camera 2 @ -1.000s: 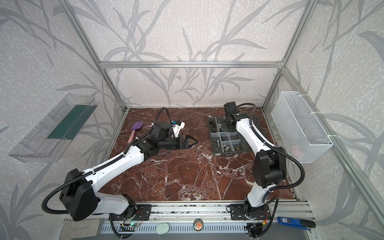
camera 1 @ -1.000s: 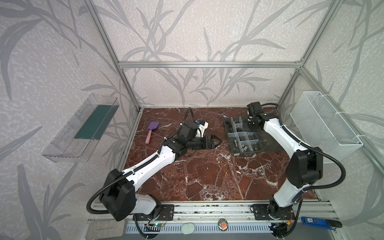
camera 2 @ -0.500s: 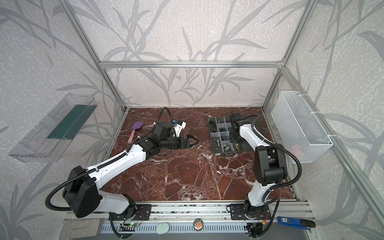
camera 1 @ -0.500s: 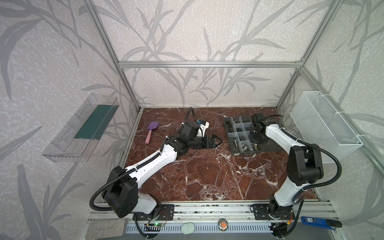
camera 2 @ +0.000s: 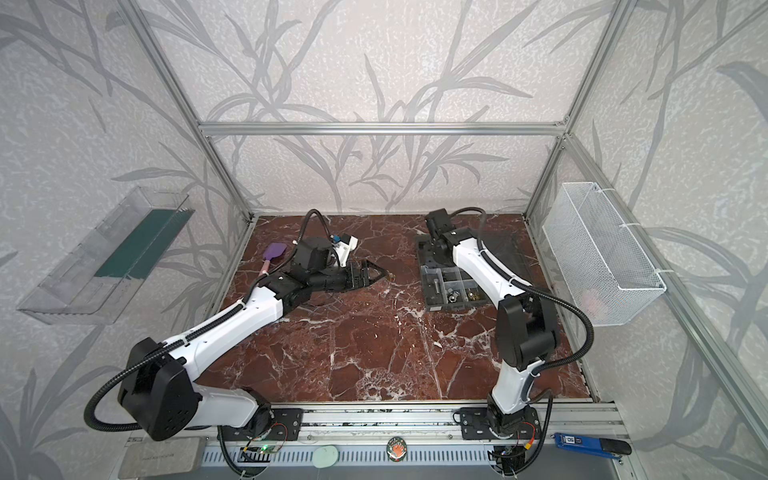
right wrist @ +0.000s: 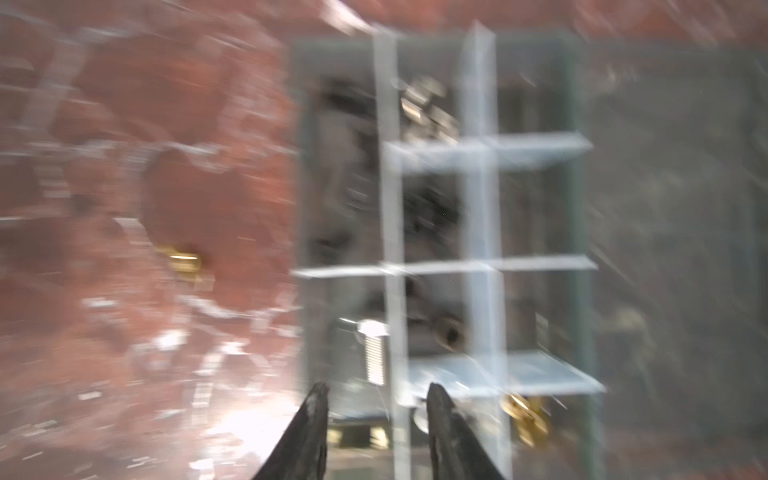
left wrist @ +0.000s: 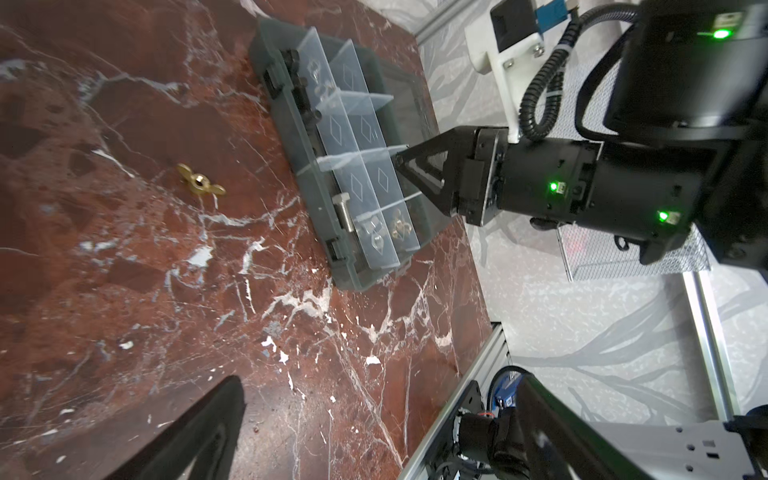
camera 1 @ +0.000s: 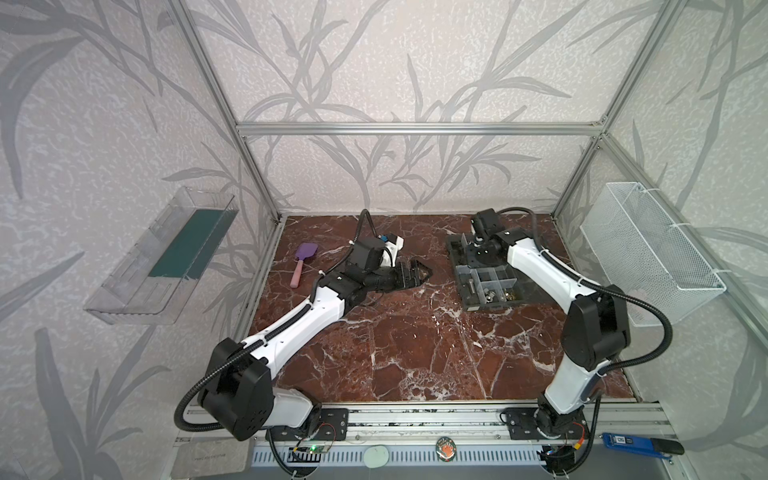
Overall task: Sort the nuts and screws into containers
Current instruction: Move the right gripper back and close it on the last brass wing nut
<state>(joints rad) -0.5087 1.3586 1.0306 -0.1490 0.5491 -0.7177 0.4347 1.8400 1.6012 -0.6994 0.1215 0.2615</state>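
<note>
The containers are the compartments of a grey organizer box (camera 1: 486,270) (camera 2: 449,282) (left wrist: 349,266) at the back right of the marble table. One holds a silver screw (left wrist: 344,212) (right wrist: 374,353); others hold silver nuts (left wrist: 374,235) and brass nuts (left wrist: 401,226). A brass wing nut (left wrist: 200,185) (right wrist: 183,259) lies loose on the table left of the box. My right gripper (right wrist: 376,399) (camera 1: 478,249) hangs over the box, open and empty; its view is motion-blurred. My left gripper (left wrist: 374,415) (camera 1: 419,272) is high over the table, wide open and empty.
The box's transparent lid (camera 2: 503,249) lies open to its right. A purple spatula (camera 1: 305,259) lies at the back left. A white mesh basket (camera 1: 648,249) hangs on the right wall and a clear shelf (camera 1: 166,253) on the left wall.
My right gripper has gone from shut to open and has shifted over the box, dipping toward its middle and back to its far part. The left arm has barely moved.
</note>
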